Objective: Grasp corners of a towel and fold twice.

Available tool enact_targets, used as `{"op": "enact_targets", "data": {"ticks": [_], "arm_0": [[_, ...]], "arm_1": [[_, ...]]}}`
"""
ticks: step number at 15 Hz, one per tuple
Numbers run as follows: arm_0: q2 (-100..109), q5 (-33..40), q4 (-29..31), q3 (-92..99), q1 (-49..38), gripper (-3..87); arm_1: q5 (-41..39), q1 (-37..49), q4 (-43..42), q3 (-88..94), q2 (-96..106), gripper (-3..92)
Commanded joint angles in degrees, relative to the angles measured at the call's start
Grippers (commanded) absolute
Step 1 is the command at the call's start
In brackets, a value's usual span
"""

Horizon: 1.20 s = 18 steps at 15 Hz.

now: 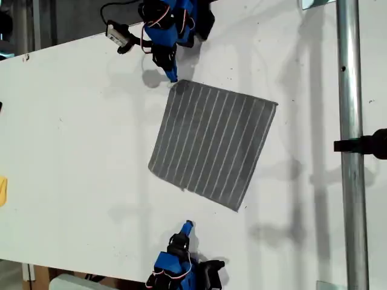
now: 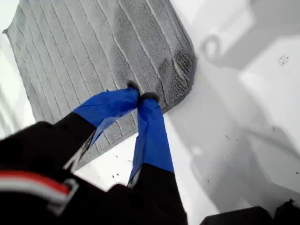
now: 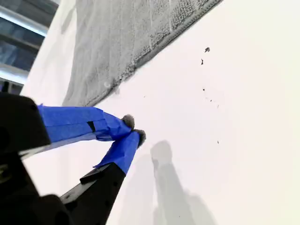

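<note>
The dark grey striped towel (image 1: 211, 142) lies flat and spread on the white table (image 1: 78, 139). My first gripper (image 1: 173, 76) reaches in from the top of the exterior view and sits at the nearest of the towel's corners (image 1: 179, 84). In the first wrist view its blue fingertips (image 2: 149, 97) are pressed together over the towel (image 2: 93, 47), just inside that slightly ruffled corner (image 2: 185, 63). My second gripper (image 1: 188, 225) is at the bottom of the exterior view, shut over bare table (image 3: 225, 140), a short way from the towel's edge (image 3: 140, 56).
A metal pole (image 1: 349, 181) with a black clamp (image 1: 369, 144) runs down the exterior view's right. A small white device with cable (image 1: 118, 33) lies beside the first arm. A yellow object (image 1: 2, 191) pokes in at the exterior view's left edge.
</note>
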Motion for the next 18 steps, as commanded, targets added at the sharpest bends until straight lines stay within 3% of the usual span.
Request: {"op": "enact_targets", "data": {"ticks": [1,2,3,5,6,8,9,10,11,12,13,18], "arm_0": [[0.35,-11.16,-0.18,0.62,-0.44,-0.4],[0.35,-14.5,-0.18,0.62,-0.88,-2.2],[0.35,-14.85,-0.18,0.62,-0.79,-2.8],[0.35,-15.03,-0.18,0.62,0.09,-2.7],[0.35,-16.96,0.0,0.62,-1.32,1.8],[0.35,-24.7,0.09,0.62,-0.35,14.6],[0.35,-24.7,0.09,0.62,0.0,16.0],[0.35,-22.41,0.09,0.62,0.0,11.9],[0.35,-21.45,0.09,0.62,-0.44,6.1],[0.35,-20.48,0.09,0.62,-0.62,-1.2],[0.35,-20.39,0.09,0.62,-0.7,-2.9],[0.35,-19.34,0.09,0.62,-1.23,-2.9]], "arm_1": [[-0.35,0.79,0.18,-0.53,-0.18,13.9],[-0.88,0.53,-0.18,-0.62,-0.18,11.7],[-0.88,0.35,-0.44,-0.62,-0.18,2.2],[-0.88,0.7,0.0,-0.53,-0.18,17.5],[-0.88,0.62,0.09,-0.62,-0.18,23.2],[-0.88,0.62,0.18,-0.7,-0.18,23.7],[-0.88,0.62,0.18,-0.7,-0.18,20.4],[-0.88,0.88,0.18,-0.7,-0.18,6.8],[-0.88,0.97,0.0,-0.7,-0.18,3.7],[-0.88,1.23,0.0,-0.7,-0.18,3.9],[-0.88,1.23,-0.09,-0.62,-0.18,3.1],[-1.76,1.05,-0.97,-0.53,-0.18,-0.2]]}}
